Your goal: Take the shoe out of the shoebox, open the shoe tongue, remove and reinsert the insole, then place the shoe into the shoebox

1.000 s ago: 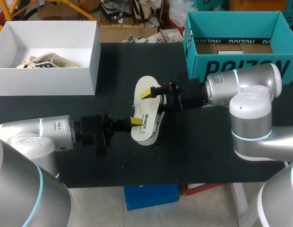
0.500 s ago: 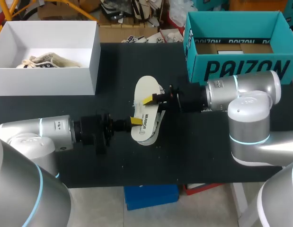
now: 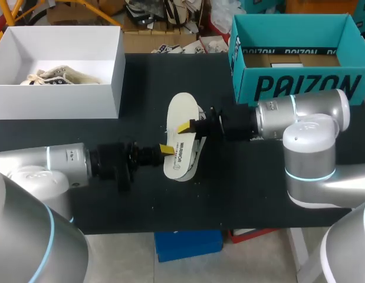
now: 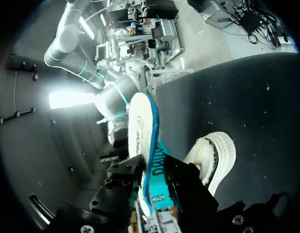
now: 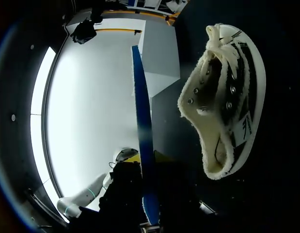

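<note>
A white insole point(image 3: 181, 127) with a blue underside hangs tilted over the middle of the black table. My right gripper point(image 3: 186, 127) comes in from the right and is shut on the insole's edge; in the right wrist view the insole point(image 5: 141, 121) runs edge-on out from between its fingers. My left gripper point(image 3: 165, 148) is at the insole's lower left end, open, with the insole point(image 4: 142, 141) still between its parted fingers. The cream shoe point(image 3: 196, 154) lies on the table under the insole, beside my right gripper in the right wrist view as shoe point(image 5: 227, 107).
A white shoebox point(image 3: 58, 94) stands at the back left with another cream shoe point(image 3: 52, 76) inside. An open teal box point(image 3: 300, 85) stands at the back right, close behind my right arm.
My right gripper moved onto the insole and shut on it. My left gripper's fingers parted and it drew back slightly to the left.
</note>
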Available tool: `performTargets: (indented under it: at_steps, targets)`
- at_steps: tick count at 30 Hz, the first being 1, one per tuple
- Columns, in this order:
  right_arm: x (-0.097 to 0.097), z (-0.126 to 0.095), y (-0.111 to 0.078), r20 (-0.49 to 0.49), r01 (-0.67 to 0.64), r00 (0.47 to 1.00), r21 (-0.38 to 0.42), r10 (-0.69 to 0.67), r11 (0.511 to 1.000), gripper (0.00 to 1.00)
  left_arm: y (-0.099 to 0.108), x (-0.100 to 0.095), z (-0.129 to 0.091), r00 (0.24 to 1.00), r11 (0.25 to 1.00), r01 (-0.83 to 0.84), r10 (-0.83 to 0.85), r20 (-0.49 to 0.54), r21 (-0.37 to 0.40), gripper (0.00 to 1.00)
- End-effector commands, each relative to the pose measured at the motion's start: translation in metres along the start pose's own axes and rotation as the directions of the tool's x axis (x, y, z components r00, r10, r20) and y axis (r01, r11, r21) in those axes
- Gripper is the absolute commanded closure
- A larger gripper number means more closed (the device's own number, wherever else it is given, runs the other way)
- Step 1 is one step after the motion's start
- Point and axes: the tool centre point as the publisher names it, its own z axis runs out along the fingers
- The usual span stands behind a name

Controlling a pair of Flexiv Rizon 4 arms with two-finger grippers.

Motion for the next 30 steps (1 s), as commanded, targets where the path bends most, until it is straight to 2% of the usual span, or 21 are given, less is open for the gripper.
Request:
performTargets:
  at_steps: [1,8,13,15,30]
  targets:
    - [0.0,0.001,-0.001,0.0,0.0,1.0,-0.004,0.0,1.0,1.0,-0.005,-0.016,-0.015,0.978,0.999,-0.036,0.035,-0.204,-0.002,0.0]
    - [0.0,0.001,-0.001,0.0,0.0,1.0,-0.004,0.0,1.0,1.0,-0.001,-0.031,-0.043,0.868,0.988,-0.119,0.151,-0.472,0.097,0.0]
    - [0.0,0.001,-0.001,0.0,0.0,1.0,-0.004,0.0,1.0,1.0,0.007,-0.041,-0.052,0.785,0.979,-0.164,0.205,-0.585,0.123,0.0]
    - [0.0,0.001,-0.001,0.0,0.0,1.0,-0.004,0.0,1.0,1.0,0.009,-0.047,-0.051,0.721,0.958,-0.244,0.282,-0.633,0.149,0.0]
    - [0.0,0.001,-0.001,0.0,0.0,1.0,-0.004,0.0,1.0,1.0,0.005,-0.046,-0.047,0.73,0.961,-0.225,0.276,-0.625,0.161,0.0]
